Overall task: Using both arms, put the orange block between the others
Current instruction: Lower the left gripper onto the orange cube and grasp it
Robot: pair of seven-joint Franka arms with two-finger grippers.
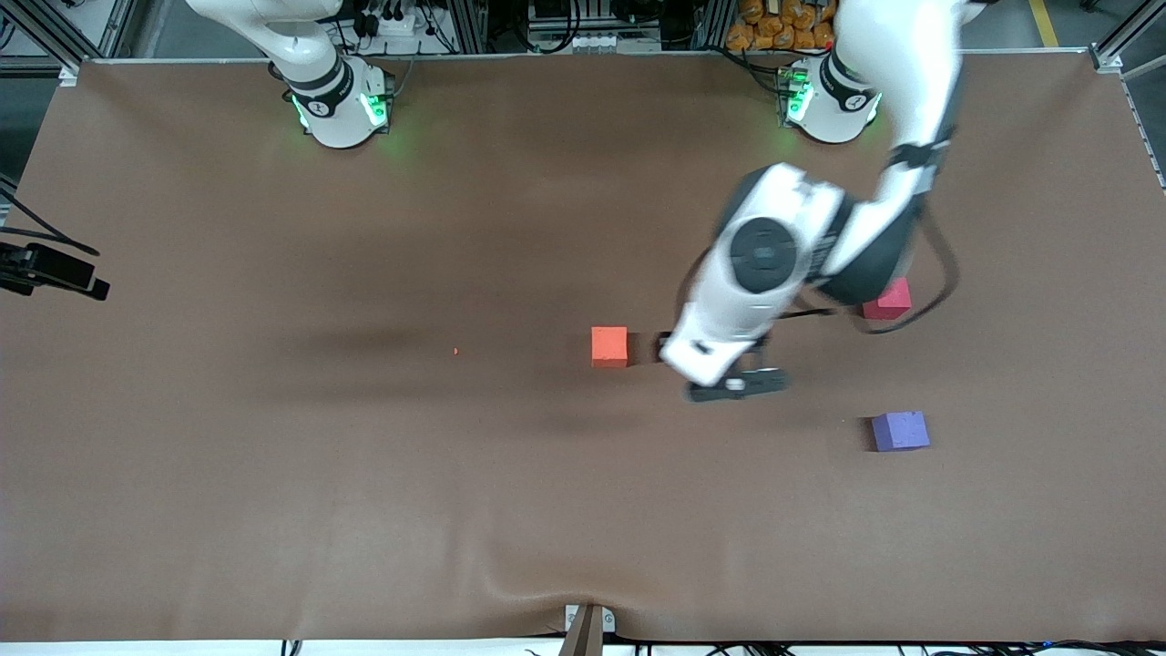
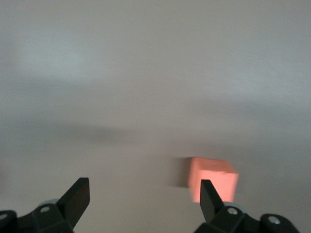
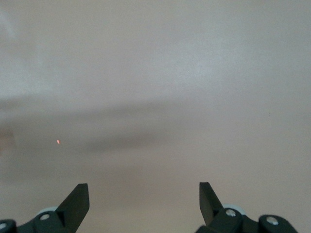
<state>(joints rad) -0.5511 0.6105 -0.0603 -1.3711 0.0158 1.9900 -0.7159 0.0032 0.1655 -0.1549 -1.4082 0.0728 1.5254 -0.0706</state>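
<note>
Even overhead light, soft shadows on the table (image 1: pixel 273 456), left arm (image 1: pixel 774 264) motion-blurred, wrist views hazy and washed out

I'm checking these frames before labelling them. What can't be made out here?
- Pinkish-red cube: front view, partly covered by the left arm.
- Left gripper: front view, motion-blurred; fingertips unclear there.
- Orange block: left wrist view, blurred, one corner covered by a finger.
- Right gripper: partly outside the front view; open over bare table.
- Purple cube: absent from both wrist views.
</note>
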